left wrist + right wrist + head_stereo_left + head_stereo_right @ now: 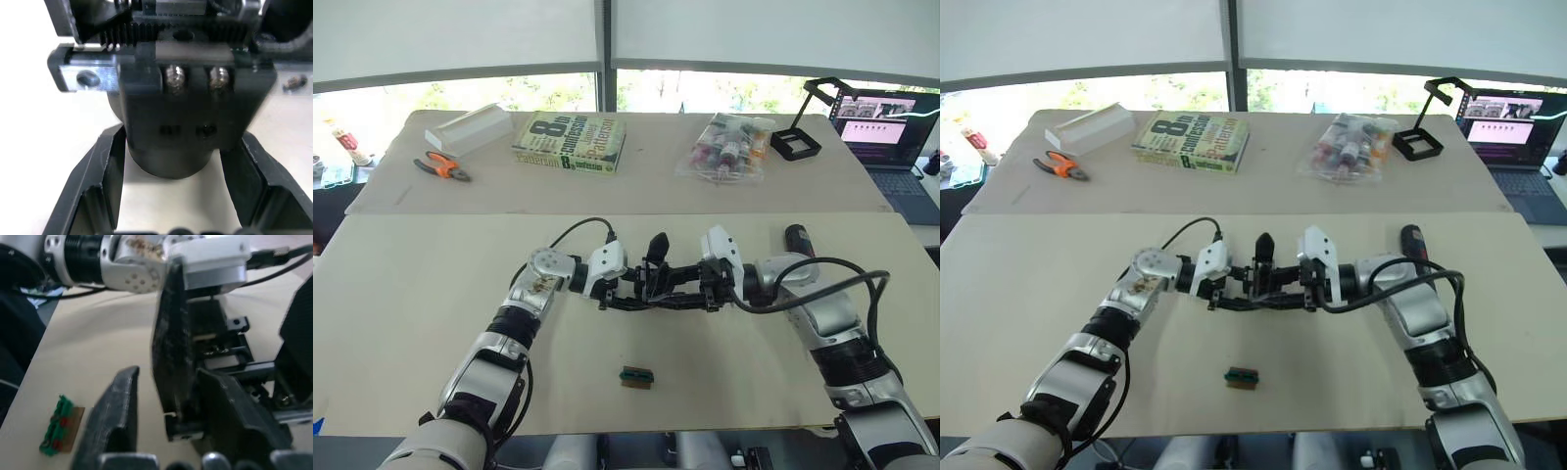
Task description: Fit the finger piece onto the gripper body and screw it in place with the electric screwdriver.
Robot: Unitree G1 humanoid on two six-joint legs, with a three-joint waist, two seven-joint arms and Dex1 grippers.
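Gripper body [656,266] sits mid-table, right between the two robot grippers, its two pointed fingers standing upright. From the left, the left gripper [625,297] reaches in at the body's 9 o'clock; in its wrist view its two fingers [93,186] are apart, one on each side of the body's round base [168,156], and whether they touch it I cannot tell. At the body's 3 o'clock the right gripper [683,294] comes in, jaws apart too, one finger [115,416] on the open side of one upright finger and the other against the mechanism; a firm grip I cannot confirm. Screwdriver [799,240] lies on the table at 2 o'clock from the body, partly behind the right arm. Finger piece: I cannot pick it out. A small green block [636,377] lies near the front edge at 6 o'clock. On the far table, left to right: a white box [468,127], orange pliers [442,167], a book [571,143], a bag of small bottles [728,145], a black stand [800,137] and a laptop [891,137].
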